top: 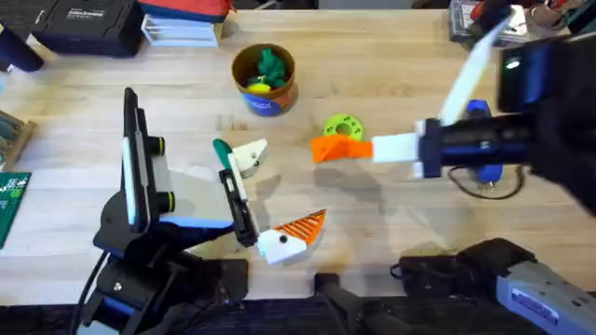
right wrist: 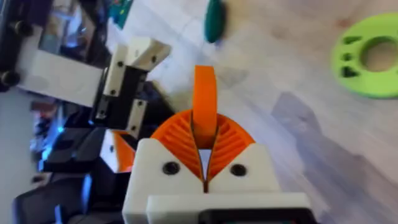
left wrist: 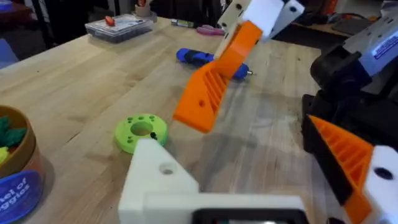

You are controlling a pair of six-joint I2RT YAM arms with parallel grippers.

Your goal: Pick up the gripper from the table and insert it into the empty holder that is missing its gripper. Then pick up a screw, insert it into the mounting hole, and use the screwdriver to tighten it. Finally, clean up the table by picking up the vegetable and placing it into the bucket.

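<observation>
While closed, right pincer (top: 326, 149) near vegetable (top: 221, 148) on table (top: 391, 56); left pincer (top: 279, 228) apart, bucket (top: 264, 79) beyond.

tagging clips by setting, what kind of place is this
Probably a robotics lab or workshop bench: a butcher-block table with a blue screwdriver, a lime-green disc, and parts cases along the far edge.

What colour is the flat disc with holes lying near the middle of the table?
Lime green. The disc shows best in the left wrist view, lying flat on the table.
</observation>
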